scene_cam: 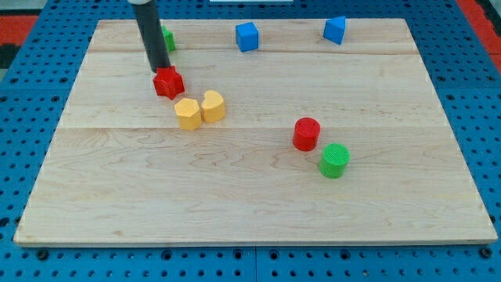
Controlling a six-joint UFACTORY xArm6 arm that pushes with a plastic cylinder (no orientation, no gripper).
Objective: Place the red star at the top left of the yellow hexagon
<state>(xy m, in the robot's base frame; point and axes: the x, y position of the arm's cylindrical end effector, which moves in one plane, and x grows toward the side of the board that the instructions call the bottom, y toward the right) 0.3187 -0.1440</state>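
Observation:
The red star (168, 82) lies on the wooden board, in the upper left part of the view. The yellow hexagon (187, 113) sits just below and to the right of it, nearly touching. A second yellow block (213, 106), heart-like in shape, touches the hexagon's right side. My tip (160, 70) is at the star's upper left edge, touching it. The dark rod rises from there to the view's top.
A green block (167, 38) is partly hidden behind the rod at the top left. A blue cube and a blue triangular block stand along the top edge. A red cylinder (307, 134) and a green cylinder (334, 160) sit right of centre.

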